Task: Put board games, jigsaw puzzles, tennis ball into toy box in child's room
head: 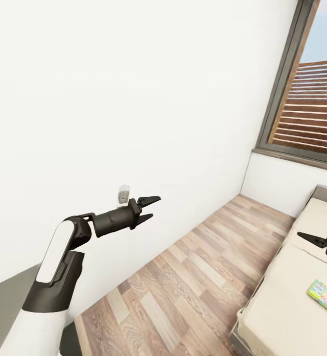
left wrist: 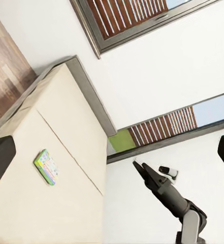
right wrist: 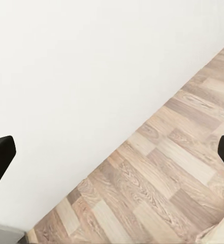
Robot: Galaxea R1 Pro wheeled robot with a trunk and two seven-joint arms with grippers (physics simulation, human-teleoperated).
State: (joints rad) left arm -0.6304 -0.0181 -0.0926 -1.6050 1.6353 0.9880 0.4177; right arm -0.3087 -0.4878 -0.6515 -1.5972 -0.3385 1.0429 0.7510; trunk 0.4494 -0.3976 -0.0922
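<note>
Cream bedding marks the bed [head: 292,301] at my four o'clock, and on it lies one green-edged board game [head: 326,297], flat and near the mattress edge at the frame's right side; I can count only that one game here, with no second game, puzzles, ball or toy box to tally from these views. My left claw [head: 147,209] hangs over the wooden floor [head: 183,277] just below and left of the centre of my head view, its two fingers spread and holding nothing. My right claw [head: 317,241] pokes in at three o'clock above the bed; in its own wrist view the fingertips [right wrist: 0,157] stand wide apart, so it too is empty. I judge the step to be approaching the bed, so I should turn toward four o'clock, bring the right claw down over the game's edge nearest me, and pinch across its thin side rather than pressing flat.
</note>
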